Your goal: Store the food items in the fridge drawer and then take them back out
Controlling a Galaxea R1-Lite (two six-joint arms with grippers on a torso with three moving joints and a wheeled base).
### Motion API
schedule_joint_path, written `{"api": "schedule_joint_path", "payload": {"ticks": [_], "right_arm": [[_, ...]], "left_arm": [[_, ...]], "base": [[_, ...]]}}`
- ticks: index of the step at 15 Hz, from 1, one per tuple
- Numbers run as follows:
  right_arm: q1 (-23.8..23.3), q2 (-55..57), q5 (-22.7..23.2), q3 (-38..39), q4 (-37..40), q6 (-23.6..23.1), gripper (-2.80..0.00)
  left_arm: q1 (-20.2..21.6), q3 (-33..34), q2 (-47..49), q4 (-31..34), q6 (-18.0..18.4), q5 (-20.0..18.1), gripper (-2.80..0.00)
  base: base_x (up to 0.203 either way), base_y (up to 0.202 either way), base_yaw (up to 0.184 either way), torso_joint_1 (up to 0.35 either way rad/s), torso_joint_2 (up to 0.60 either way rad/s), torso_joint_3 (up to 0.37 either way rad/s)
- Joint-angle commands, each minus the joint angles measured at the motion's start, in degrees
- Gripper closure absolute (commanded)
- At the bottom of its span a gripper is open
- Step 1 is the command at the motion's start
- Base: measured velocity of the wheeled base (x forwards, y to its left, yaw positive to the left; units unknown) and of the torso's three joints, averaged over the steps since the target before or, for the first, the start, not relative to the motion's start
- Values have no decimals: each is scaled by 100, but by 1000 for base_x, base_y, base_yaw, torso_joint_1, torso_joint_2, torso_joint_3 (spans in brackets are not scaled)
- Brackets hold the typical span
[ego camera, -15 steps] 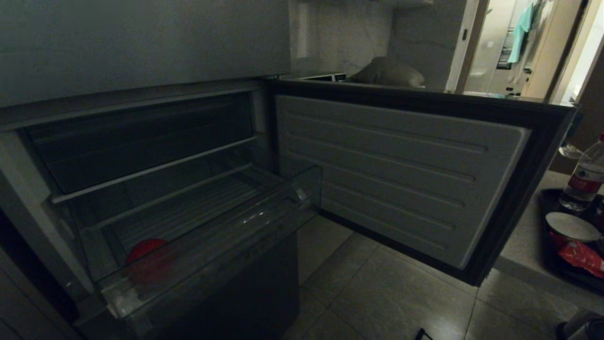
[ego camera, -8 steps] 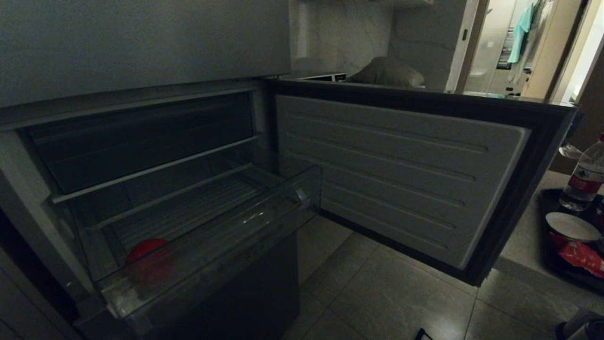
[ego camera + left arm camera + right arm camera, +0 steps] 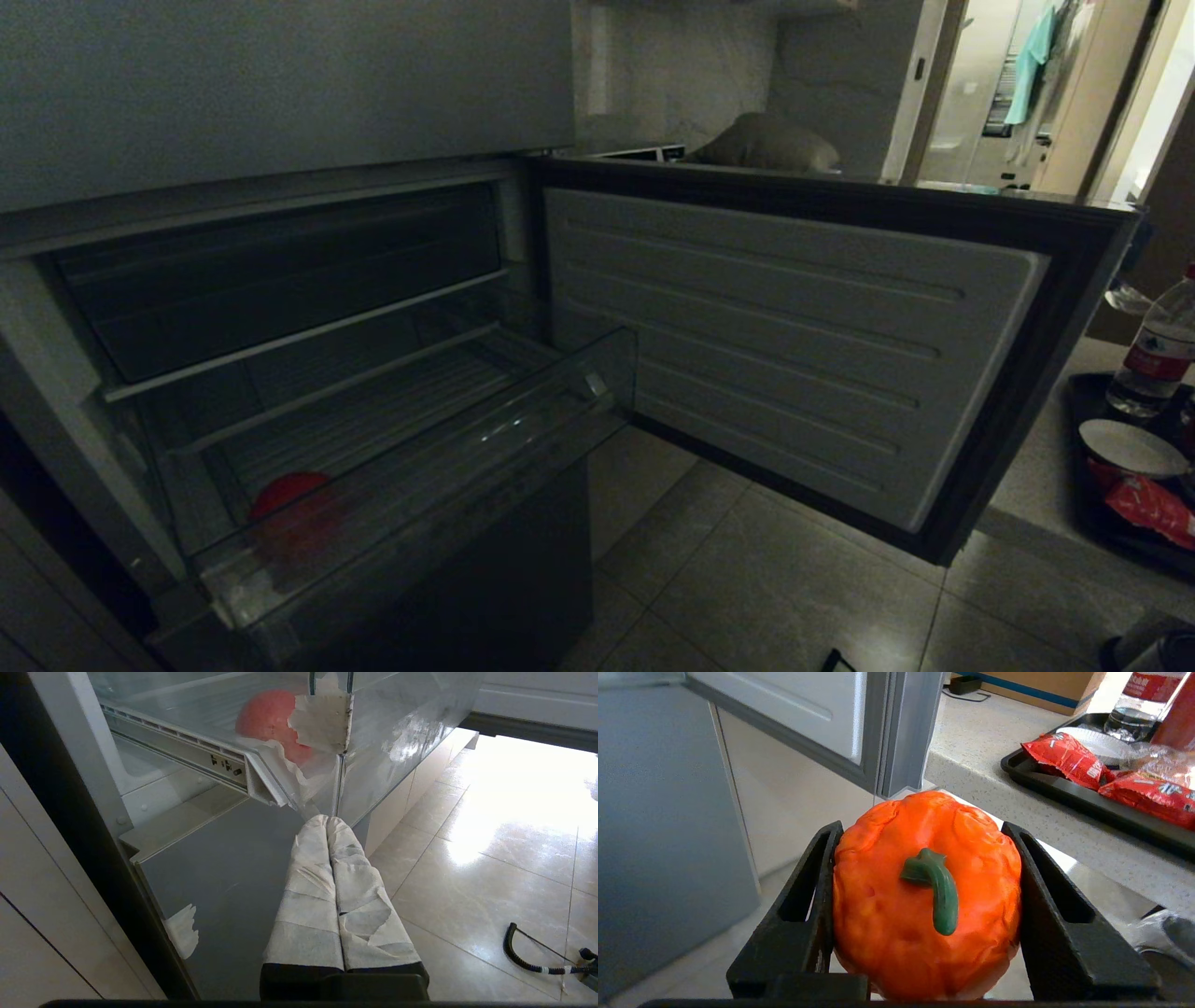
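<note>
The right gripper (image 3: 924, 896) stands clamped on a lumpy orange-red pepper-shaped food item with a green stem (image 3: 924, 891), each black finger pressed against a flank so the round piece cannot roll free. The wide clear-plastic fridge drawer (image 3: 411, 495) is pulled out to receive it, a round red item (image 3: 291, 493) already inside near its left end. The left gripper (image 3: 327, 822), its cloth-wrapped fingers pressed together, idles just below the drawer's corner.

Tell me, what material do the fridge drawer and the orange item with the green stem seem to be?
The fridge drawer: probably clear, glossy hard plastic; the red item shows through it. The orange item: likely matte rubber or soft plastic, lumpy and wrinkled like a moulded toy.
</note>
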Motion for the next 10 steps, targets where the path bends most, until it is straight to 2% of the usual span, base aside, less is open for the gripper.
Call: {"api": "schedule_joint_path", "payload": {"ticks": [1,6,10], "right_arm": [[-4,-36,-9,1,9,79,0],[3,-36,-9,1,5,118,0],[3,-36,-9,1,9,118,0]], "left_arm": [[0,0,-2,-1,-2,1,0],[0,0,-2,-1,-2,1,0],[0,0,-2,-1,-2,1,0]], "base": [[0,0,0,0,0,0],[0,0,0,0,0,0],[-1,-5,144,0,0,3]]}}
